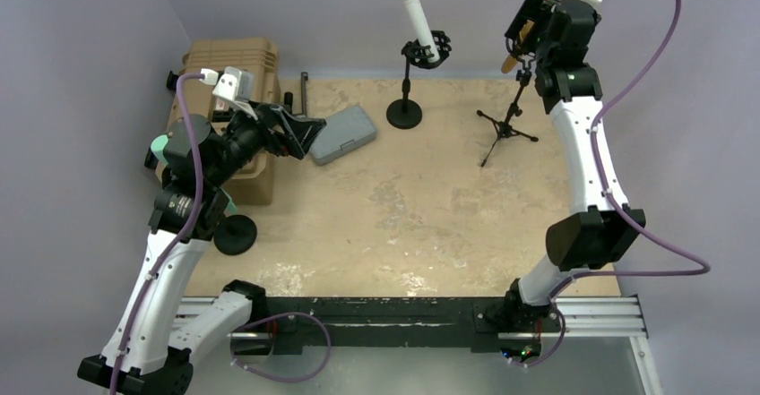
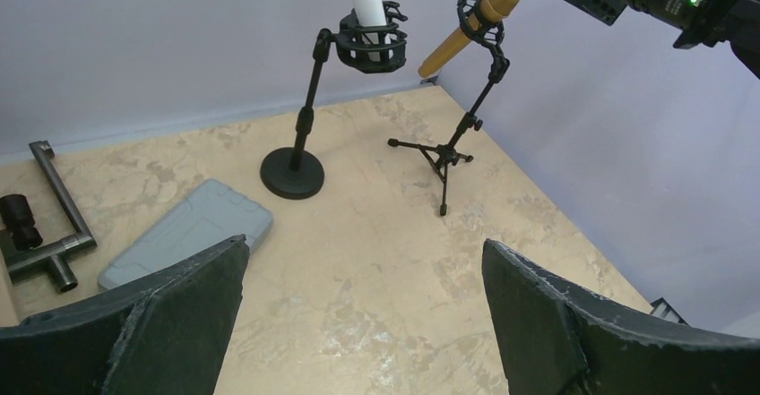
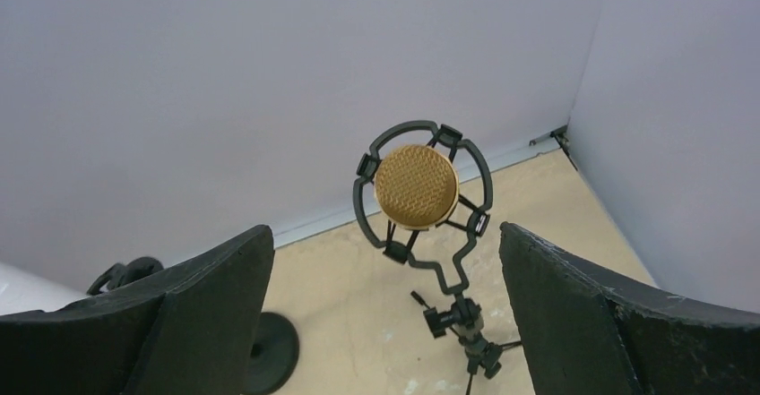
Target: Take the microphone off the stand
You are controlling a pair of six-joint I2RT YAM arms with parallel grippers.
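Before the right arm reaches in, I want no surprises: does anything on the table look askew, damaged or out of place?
Nothing looks damaged or spilled. The gold microphone sits in the tripod stand, the white microphone in the round-base stand, both stands upright. Only the grey case lies skewed to the table edges.

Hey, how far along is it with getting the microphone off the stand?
Done: nothing yet; the gold microphone sits in its shock mount on the tripod stand. In hand: the right gripper, jaws open, faces the mic head-on without touching it. To do: close on it and lift it free. The left gripper is open, holding nothing.
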